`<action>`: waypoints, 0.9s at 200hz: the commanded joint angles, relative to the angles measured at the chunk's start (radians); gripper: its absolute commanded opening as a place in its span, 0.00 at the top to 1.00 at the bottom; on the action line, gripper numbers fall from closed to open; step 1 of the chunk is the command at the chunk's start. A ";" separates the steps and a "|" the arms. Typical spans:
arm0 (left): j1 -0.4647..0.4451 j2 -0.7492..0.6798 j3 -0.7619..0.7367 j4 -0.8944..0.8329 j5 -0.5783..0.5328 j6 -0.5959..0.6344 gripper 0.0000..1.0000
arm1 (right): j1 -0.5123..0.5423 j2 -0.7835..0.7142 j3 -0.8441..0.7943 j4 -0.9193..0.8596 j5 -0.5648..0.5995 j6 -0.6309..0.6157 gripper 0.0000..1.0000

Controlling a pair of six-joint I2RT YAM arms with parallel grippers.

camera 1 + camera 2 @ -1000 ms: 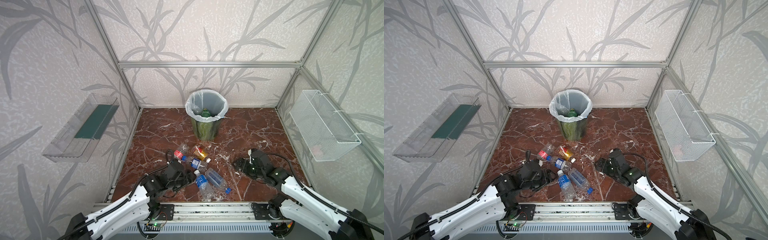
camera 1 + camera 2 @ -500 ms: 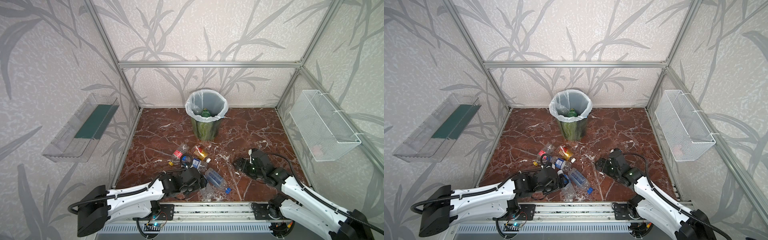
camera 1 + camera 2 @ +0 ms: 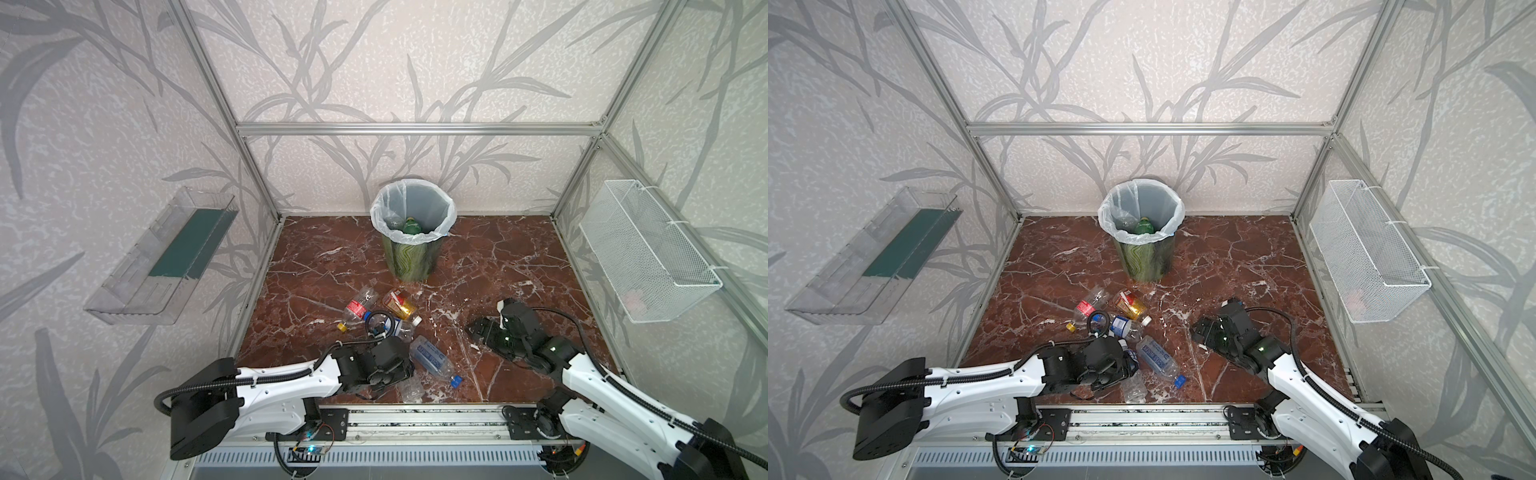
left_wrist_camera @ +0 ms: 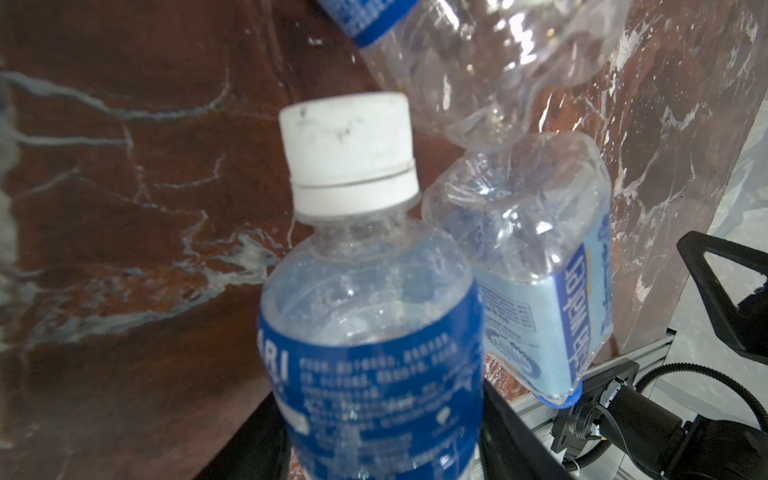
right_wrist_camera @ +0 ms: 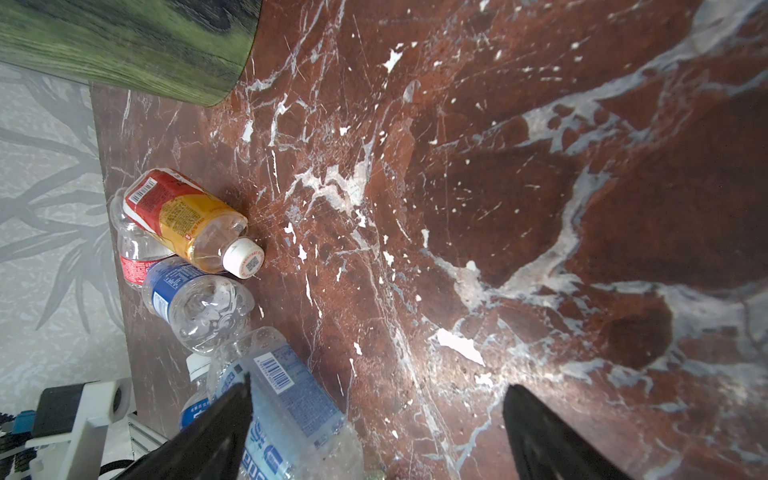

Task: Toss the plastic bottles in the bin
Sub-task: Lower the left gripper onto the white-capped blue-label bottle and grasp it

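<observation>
The green bin [image 3: 409, 259] [image 3: 1144, 259] stands at the back with a green bottle [image 3: 411, 226] inside. On the floor lie a red-labelled bottle [image 3: 359, 305], an amber bottle [image 3: 398, 302] [image 5: 187, 216], a blue-labelled clear bottle [image 3: 401, 328] and a large pale-blue-labelled bottle [image 3: 430, 357] [image 5: 286, 399]. My left gripper [image 3: 1121, 370] [image 4: 382, 449] is low near the front edge, its jaws pressed on both sides of a white-capped, blue-labelled bottle [image 4: 370, 332]. A crushed bottle [image 4: 540, 291] lies against it. My right gripper [image 3: 482, 330] [image 5: 376, 411] stands open over bare floor, right of the pile.
A clear tray [image 3: 162, 257] hangs on the left wall and a white mesh basket [image 3: 648, 253] on the right wall. The aluminium rail [image 3: 415, 419] runs along the front edge. A black cable loop [image 3: 382, 322] of the left arm arches over the pile.
My left arm has swung right along the front edge and its jaws have closed onto the white-capped bottle. The right arm has not moved.
</observation>
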 commanded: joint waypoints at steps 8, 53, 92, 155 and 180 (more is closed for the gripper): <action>0.029 -0.060 -0.016 -0.141 -0.089 -0.022 0.38 | 0.004 -0.006 -0.010 0.016 0.019 0.002 0.06; 0.186 -0.261 -0.113 -0.279 -0.075 0.027 0.38 | 0.002 0.009 -0.008 0.026 0.016 0.002 0.06; 0.278 -0.457 -0.156 -0.400 -0.059 0.054 0.39 | 0.004 0.016 -0.008 0.028 0.017 0.002 0.06; 0.325 -0.584 -0.100 -0.400 -0.044 0.080 0.40 | 0.004 0.029 0.001 0.025 0.019 0.004 0.07; 0.373 -0.568 -0.005 -0.308 -0.011 0.099 0.38 | 0.004 0.027 0.013 0.025 0.018 0.007 0.06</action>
